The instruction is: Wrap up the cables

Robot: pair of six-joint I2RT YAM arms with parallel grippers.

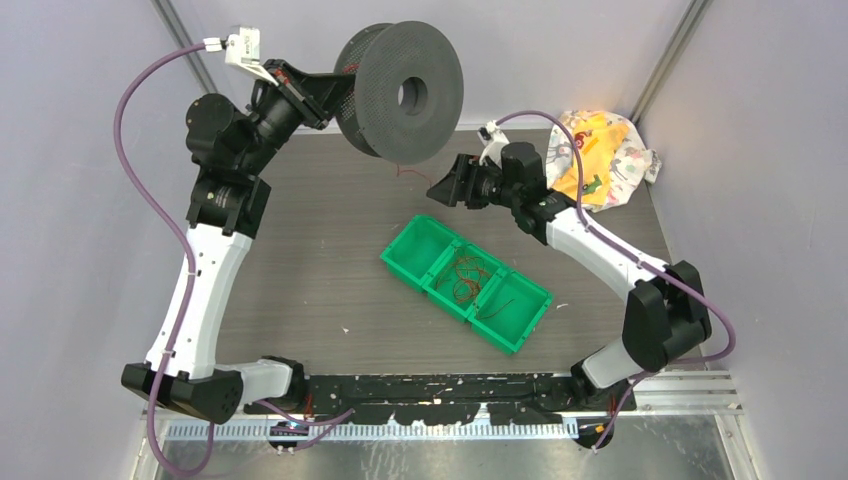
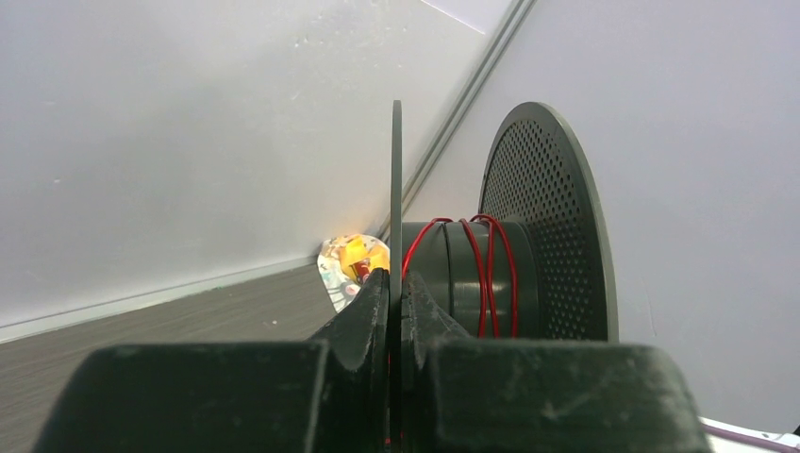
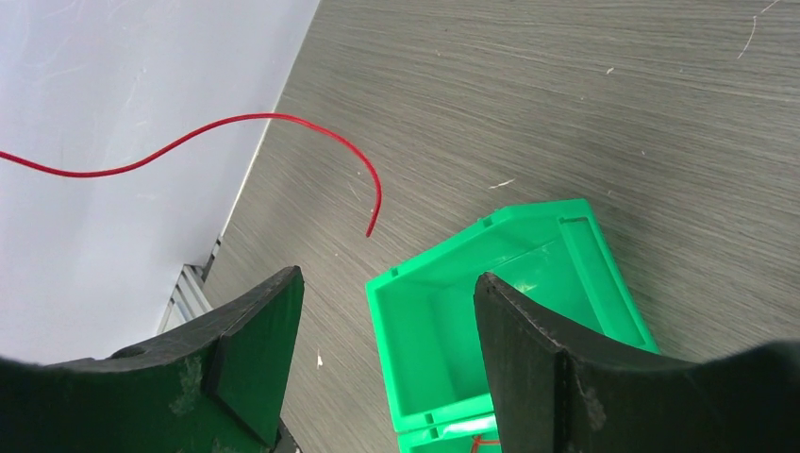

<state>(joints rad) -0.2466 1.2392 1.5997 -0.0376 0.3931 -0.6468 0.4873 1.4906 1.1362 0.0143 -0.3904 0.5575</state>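
My left gripper (image 1: 325,95) holds a black perforated spool (image 1: 405,95) up in the air at the back left. In the left wrist view its fingers (image 2: 396,283) are shut on the spool's thin near flange (image 2: 396,179), and a few turns of red cable (image 2: 486,274) lie round the hub. My right gripper (image 1: 440,190) is open and empty, just below the spool. In the right wrist view (image 3: 387,278) the cable's loose end (image 3: 283,121) curls in the air ahead of the fingers. More red cables (image 1: 468,280) lie coiled in the green bin.
The green three-part bin (image 1: 520,335) lies slanted at the table's middle, and its end compartment (image 3: 481,226) shows below my right fingers. A crumpled yellow and white bag (image 1: 600,155) lies at the back right corner. White walls close in the back and sides.
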